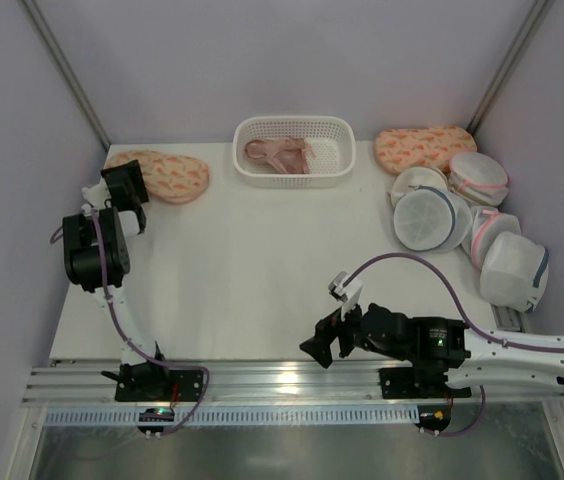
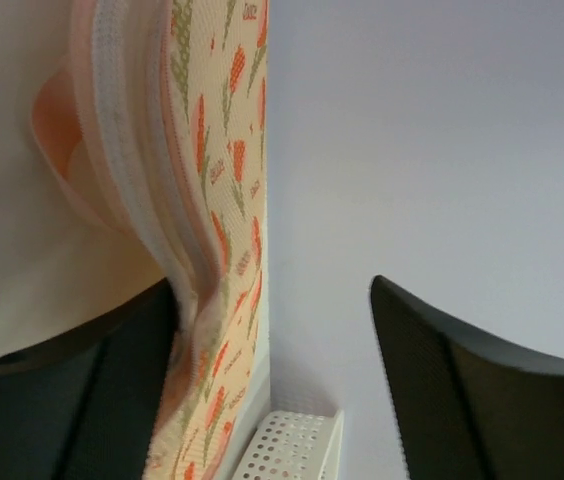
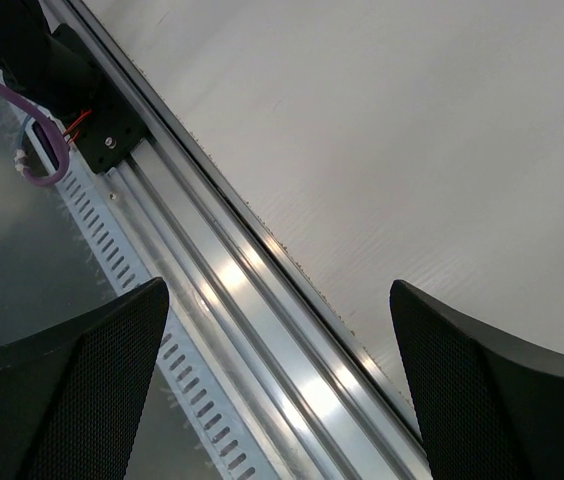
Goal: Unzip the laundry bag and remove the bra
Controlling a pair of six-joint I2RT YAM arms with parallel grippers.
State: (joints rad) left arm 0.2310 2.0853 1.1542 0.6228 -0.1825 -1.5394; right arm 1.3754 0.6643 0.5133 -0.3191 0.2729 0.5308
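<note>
At the far left of the desk [image 1: 262, 260]: the bag [image 1: 157, 175], lying flat, close to the desk's left rim. Right against it, the left gripper [image 2: 272, 290], jaws parted and clamping nothing, with the zipper edge [image 2: 132, 150] just brushing one finger [image 2: 92, 400]. To the right, in the basket [image 1: 294, 180] at the far middle: the bra [image 1: 280, 153], already out by the look of it.

Risks from here. Could snag the zipper edge or the loop [image 2: 50, 125] on that finger when drawing back, and so drag the bag along or tip it off the left rim. Could pinch fabric again if closing too soon. Cannot tell from these views how far open the zipper stands, so hard to judge whether anything is left inside.

Further out: a second printed bag [image 1: 424, 147] at the far right, easy to mistake for the first. Just near of it, a heap of round mesh bags [image 1: 442, 215], touching one another and well apart from the left gripper. At the near edge, the right gripper [image 3: 277, 290], spread wide and empty above the rail [image 1: 292, 378], nowhere near bag or basket. No obstacle seen between left gripper and basket.
</note>
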